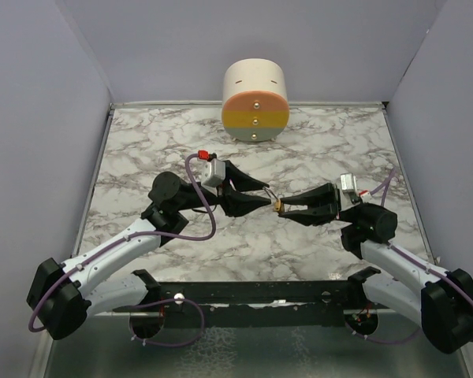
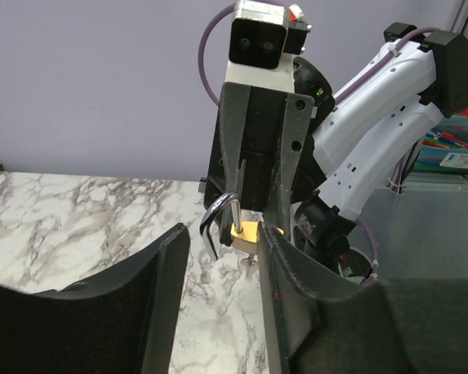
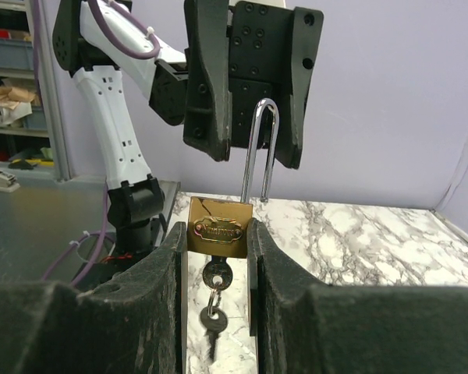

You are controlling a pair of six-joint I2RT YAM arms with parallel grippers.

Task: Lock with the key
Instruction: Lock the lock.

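A brass padlock (image 3: 219,227) is clamped by its body between my right gripper's fingers (image 3: 217,234), held upright above the marble table. Its silver shackle (image 3: 259,152) is open, with one leg free of the body. A key (image 3: 216,274) sits in the keyhole underneath, and a second key (image 3: 211,321) hangs from its ring. My left gripper (image 1: 268,195) faces the right gripper (image 1: 282,207) head-on. It is open, and the shackle (image 2: 217,222) lies between its fingertips without being gripped. The padlock body (image 2: 246,234) shows just beyond the left gripper's right finger (image 2: 296,296).
A cream cylinder (image 1: 255,101) with orange, yellow and grey-green bands stands at the back centre against the wall. Grey walls close in the marble table (image 1: 142,150) on three sides. A black rail (image 1: 260,303) runs along the near edge between the arm bases.
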